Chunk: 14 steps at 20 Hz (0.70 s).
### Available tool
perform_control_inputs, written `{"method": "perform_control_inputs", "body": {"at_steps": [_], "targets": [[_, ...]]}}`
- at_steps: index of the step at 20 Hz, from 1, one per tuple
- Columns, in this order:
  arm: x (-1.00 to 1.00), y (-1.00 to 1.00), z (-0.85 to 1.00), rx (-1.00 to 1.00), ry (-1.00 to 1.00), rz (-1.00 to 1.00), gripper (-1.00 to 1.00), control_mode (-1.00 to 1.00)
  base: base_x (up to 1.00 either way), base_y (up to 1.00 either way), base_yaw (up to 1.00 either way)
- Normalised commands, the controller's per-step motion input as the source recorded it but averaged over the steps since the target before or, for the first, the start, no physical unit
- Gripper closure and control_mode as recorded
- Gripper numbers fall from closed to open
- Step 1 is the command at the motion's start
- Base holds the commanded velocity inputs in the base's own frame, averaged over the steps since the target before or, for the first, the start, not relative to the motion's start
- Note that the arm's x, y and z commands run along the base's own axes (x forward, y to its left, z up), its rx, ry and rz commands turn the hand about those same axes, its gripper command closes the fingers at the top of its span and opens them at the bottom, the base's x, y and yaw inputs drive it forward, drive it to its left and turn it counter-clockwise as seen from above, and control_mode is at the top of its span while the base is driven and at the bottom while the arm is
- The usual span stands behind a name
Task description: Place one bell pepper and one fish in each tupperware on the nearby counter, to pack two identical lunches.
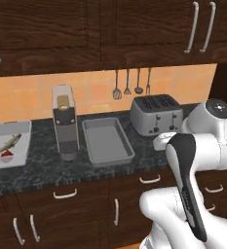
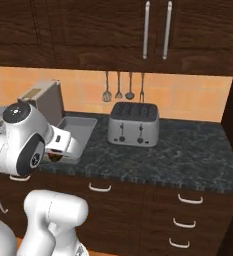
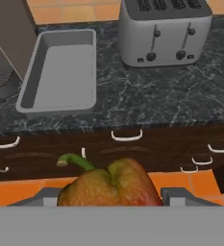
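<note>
An orange-red bell pepper (image 3: 108, 185) with a green stem sits between my fingertips, with my gripper (image 3: 111, 198) shut on it in front of the counter (image 1: 47, 165), above the orange floor. The near tupperware (image 3: 68, 72) lies empty on the worktop ahead and to the left; it is also seen from the left base (image 1: 106, 141). The other tupperware (image 1: 17, 158), at the far left, holds a fish (image 1: 10, 141) and a small red pepper (image 1: 6, 154). From the right base, my hand (image 2: 63, 142) hangs at the counter's front edge.
A silver toaster (image 1: 156, 114) stands right of the empty container. A tall coffee machine (image 1: 65, 121) stands between the two containers. Utensils (image 1: 132, 82) hang on the orange tiled wall. Dark drawers with silver handles (image 3: 127, 136) run below the worktop.
</note>
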Motion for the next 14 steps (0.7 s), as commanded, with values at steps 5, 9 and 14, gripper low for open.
{"method": "perform_control_inputs", "body": {"at_steps": [5, 9, 14], "targets": [[0.00, 0.00, 0.00, 0.00, 0.00, 0.00, 1.00, 1.00, 0.32, 0.39, 0.00], [0.00, 0.00, 0.00, 0.00, 0.00, 0.00, 1.00, 1.00, 0.61, 0.52, 0.00], [0.00, 0.00, 0.00, 0.00, 0.00, 0.00, 1.00, 1.00, 0.24, 0.55, 0.01]]}}
